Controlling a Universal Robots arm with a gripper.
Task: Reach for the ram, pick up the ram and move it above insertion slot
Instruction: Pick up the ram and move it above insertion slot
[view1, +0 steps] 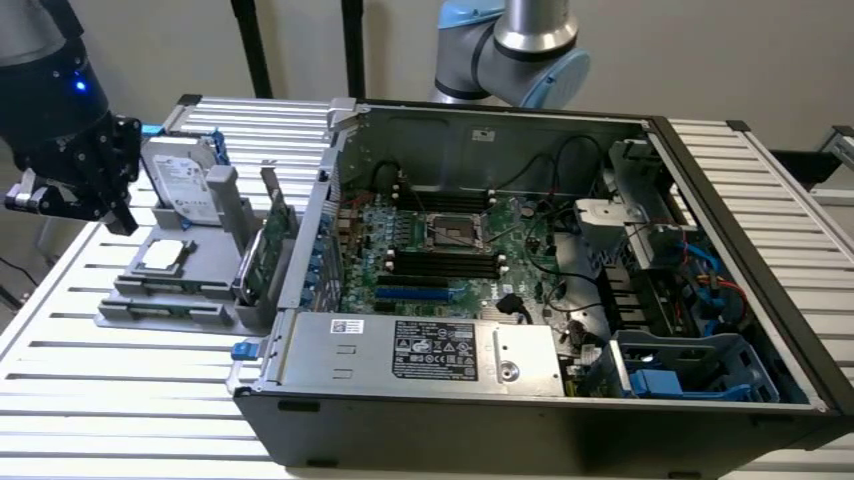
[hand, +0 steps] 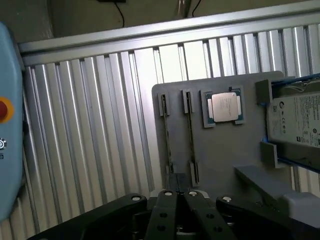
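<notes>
the ribbed metal table (view1: 107, 400) carries everything, and most of it is taken by the open computer case (view1: 400, 440), lying with its motherboard (view1: 454, 250) facing up. on the exterior view's left of the case is a grey holder (view1: 174, 305). a silver hard drive (view1: 180, 180) stands at its far end, and a green expansion card (view1: 267, 255) stands on edge on the side next to the case. the black gripper (view1: 114, 212) hangs over the holder's outer side, beside the hard drive. its two fingers are pressed together with nothing between them. a square processor chip (view1: 163, 255) lies flat on the holder. from the wrist camera the ram (hand: 190, 137) shows as a thin dark strip on edge in a holder slot just beside the chip. a second strip like it sits in the next slot. the fingertips are well above the slots, and they do not touch.
</notes>
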